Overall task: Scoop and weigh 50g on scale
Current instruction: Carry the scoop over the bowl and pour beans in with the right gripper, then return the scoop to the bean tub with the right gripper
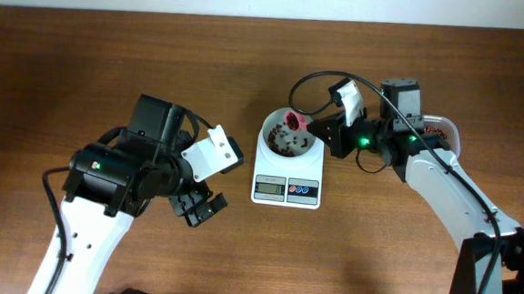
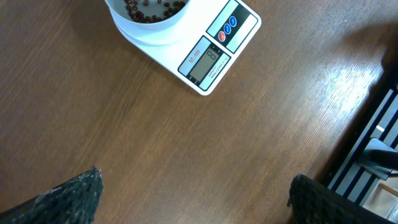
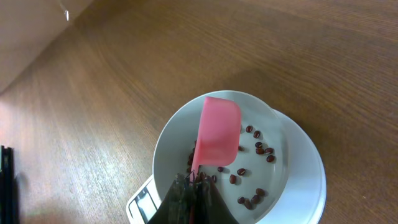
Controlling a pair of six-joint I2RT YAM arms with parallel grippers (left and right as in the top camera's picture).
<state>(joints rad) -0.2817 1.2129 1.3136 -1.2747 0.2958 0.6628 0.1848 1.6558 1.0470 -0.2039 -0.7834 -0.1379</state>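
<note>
On the left of the brown table (image 1: 113,56), the left gripper (image 1: 196,207) hangs well above the wood with its jaws spread wide and nothing between them; in its wrist view the 2 dark fingertips (image 2: 68,199) sit at the bottom corners of the picture with only bare tabletop between. To its right, near the middle of the table, stands the scale (image 1: 287,178) with its grey display, then a red and 2 blue buttons, along the front edge; the digits are too small to read. On its platform sits the round white bowl (image 1: 270,129), and a scatter of the beans (image 3: 255,149) lies on the bowl's floor, loose rather than heaped. Over the bowl is a pink spoon (image 3: 217,134), tilted, with its smooth face towards the wrist camera and its scoop end inside the rim. The right gripper (image 1: 322,132) is clenched on the spoon's handle at the bowl's right side. Further right, mostly hidden behind that arm, the rim of a clear tub (image 1: 443,131) shows.
</note>
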